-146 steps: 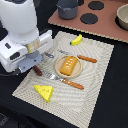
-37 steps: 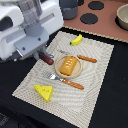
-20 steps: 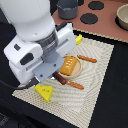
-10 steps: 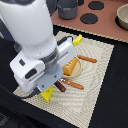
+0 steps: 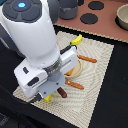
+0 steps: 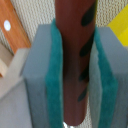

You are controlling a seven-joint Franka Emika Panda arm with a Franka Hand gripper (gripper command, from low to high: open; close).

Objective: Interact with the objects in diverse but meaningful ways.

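A pale woven placemat (image 5: 97,75) is lying on a dark worktop, with a reddish-brown toy stove top (image 5: 105,22) at the far edge and a grey saucepan (image 5: 70,10) beside it. You are looking at the placing step: the gripper (image 6: 72,85) is standing low over the mat with the brown sausage (image 6: 75,55) between its two teal pads (image 6: 54,80), and both pads are pressing against the sausage's sides, so judge the pincer as clenched on the sausage rather than released. In the exterior view the arm is hiding most of the contact, and only a dark brown end of the sausage (image 5: 62,93) is showing just below the fingers, at or very near the mat; whether it is lifted clear cannot be told. The sausage is looking smooth, cylindrical and reddish brown with dark grill marks, and it is running lengthwise through the jaw gap, so the hold is across its narrow width. A rounded plastic body of this kind is likely to slip or swivel, so your next move is calling for a straight, slow lowering before the release. Just beside the pincer, the yellow cheese wedge (image 5: 47,98) is peeking out, near enough to be knocked. Beyond the pincer, the bread loaf (image 5: 75,69) is lying in a round dish on the mat, and the banana (image 5: 76,40) is lying farther off, well apart.
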